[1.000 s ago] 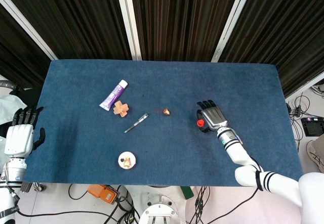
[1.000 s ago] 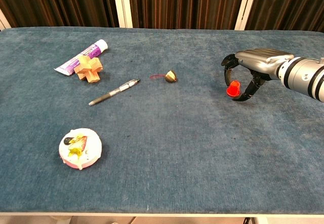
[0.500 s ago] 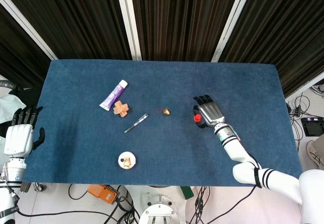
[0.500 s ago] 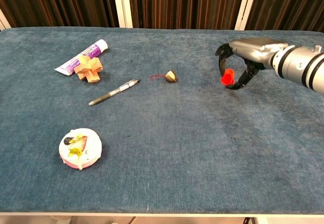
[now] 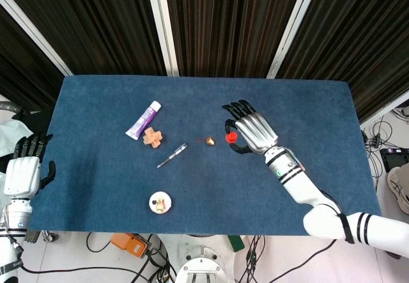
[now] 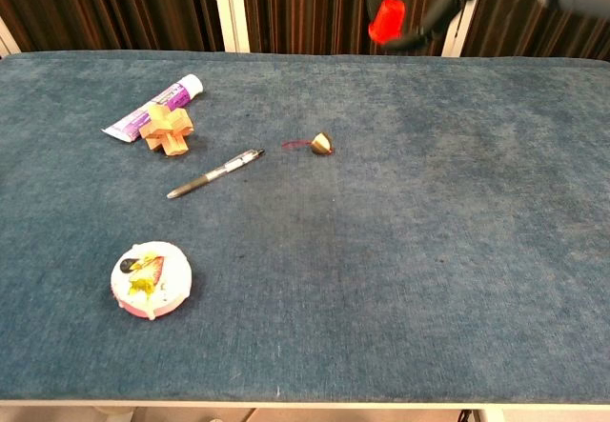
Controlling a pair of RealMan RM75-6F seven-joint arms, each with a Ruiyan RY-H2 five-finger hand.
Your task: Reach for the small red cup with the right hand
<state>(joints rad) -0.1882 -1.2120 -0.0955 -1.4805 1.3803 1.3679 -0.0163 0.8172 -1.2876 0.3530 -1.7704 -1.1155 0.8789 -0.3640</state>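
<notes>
One right hand (image 5: 250, 131) hangs above the table (image 5: 319, 104), fingers curled round the small red cup (image 6: 386, 19) (bell charm (image 5: 210, 141) below-left); left hand (image 5: 23, 174) spread, empty.

Table (image 5: 319, 104) covered in matt blue cloth, napped and slightly rough; small red cup (image 6: 386, 19) seen as smooth glossy plastic, held in right hand (image 5: 250, 131) of brushed silver metal with black matt fingers; left hand (image 5: 23, 171) cased in white plastic; wooden cross puzzle (image 6: 166, 129) unvarnished, pale, at 10 o'clock; tube (image 6: 152, 108) glossy plastic; pen (image 6: 215, 173) part clear plastic; round dish (image 6: 151, 279) shiny white
</notes>
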